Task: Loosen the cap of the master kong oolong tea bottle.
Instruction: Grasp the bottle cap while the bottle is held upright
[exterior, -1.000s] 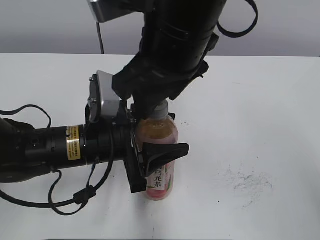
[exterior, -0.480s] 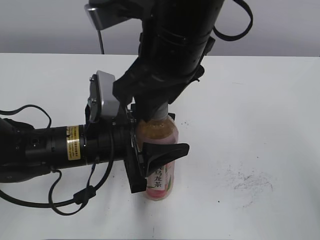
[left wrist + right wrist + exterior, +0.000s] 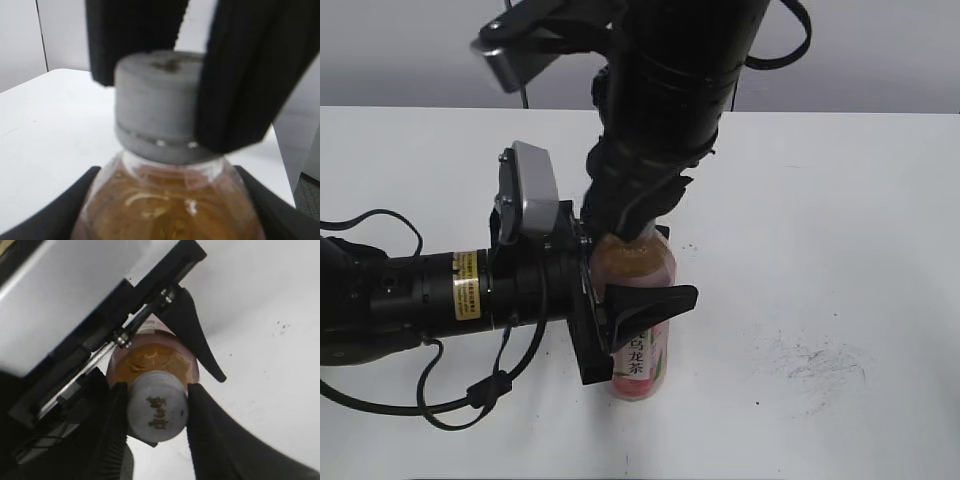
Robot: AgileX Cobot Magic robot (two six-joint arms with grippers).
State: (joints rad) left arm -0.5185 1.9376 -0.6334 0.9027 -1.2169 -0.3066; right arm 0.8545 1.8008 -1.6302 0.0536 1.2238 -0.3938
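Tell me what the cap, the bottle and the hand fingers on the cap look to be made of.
Cap: likely plastic, matte light grey, moulded ring at its base, small dark print on top.
Bottle: clear, glossy plastic by the look; amber tea shows through, with highlights on the shoulder, and a printed pink label wraps it.
Fingers: matte black, no shine; rubber or plastic, I cannot tell which.

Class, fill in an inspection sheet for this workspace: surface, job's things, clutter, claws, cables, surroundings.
Surface: white table, dark scuff marks at right.
Job's things: tea bottle upright; grey cap on.
Clutter: nothing seen.
Claws: left claw clamps the bottle's body from the side; right claw has its fingers against both sides of the cap from above.
Cables: black cable looping on the table beside the left arm.
Surroundings: plain grey wall.
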